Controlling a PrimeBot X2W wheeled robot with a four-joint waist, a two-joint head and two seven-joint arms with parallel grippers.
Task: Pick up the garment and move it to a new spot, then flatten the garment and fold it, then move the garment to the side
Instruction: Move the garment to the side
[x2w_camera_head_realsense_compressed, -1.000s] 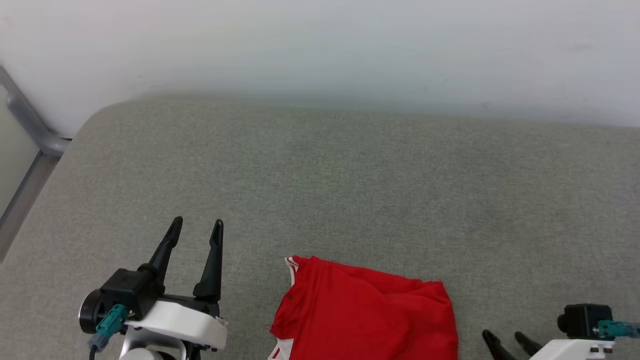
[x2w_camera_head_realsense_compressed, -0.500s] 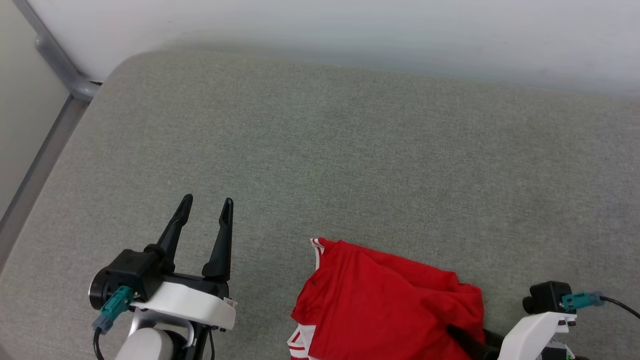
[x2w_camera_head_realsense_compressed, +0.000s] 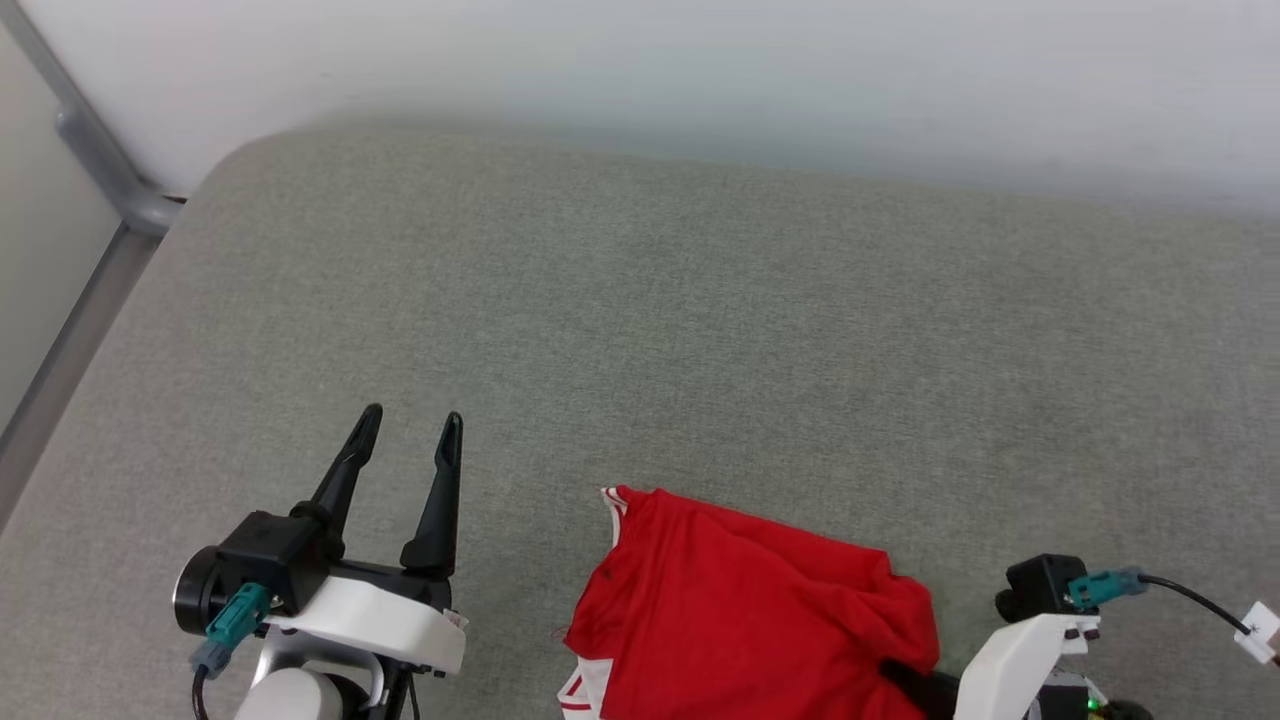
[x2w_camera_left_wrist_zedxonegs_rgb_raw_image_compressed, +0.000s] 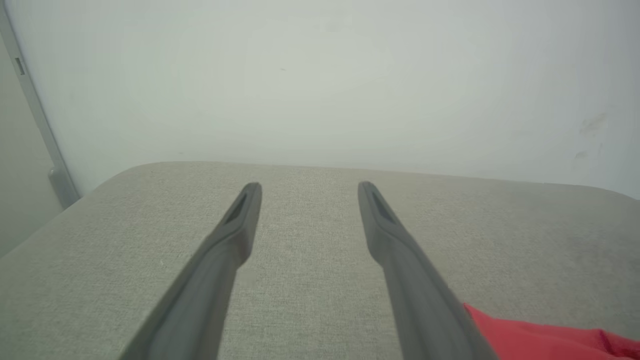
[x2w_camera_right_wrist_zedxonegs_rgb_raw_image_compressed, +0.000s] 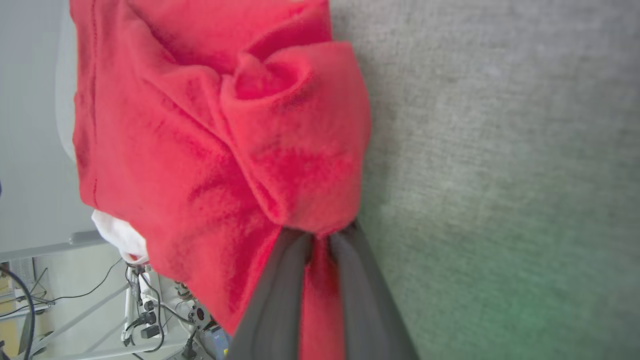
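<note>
Grey fabric surface (x2w_camera_head_realsense_compressed: 700, 330), rounded upper-left corner, against a white wall (x2w_camera_head_realsense_compressed: 640, 80). Rumpled red garment (x2w_camera_head_realsense_compressed: 740, 620), striped trim, lower centre, pinched in the right gripper (x2w_camera_right_wrist_zedxonegs_rgb_raw_image_compressed: 319, 240); left gripper (x2w_camera_head_realsense_compressed: 413, 415) spread wide.

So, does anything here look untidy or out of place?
Yes. The garment is not flat: it lies crumpled at the near edge of the grey cushion, with a thick fold bunched up where the right gripper pinches it. Nothing looks torn or spilled.
</note>
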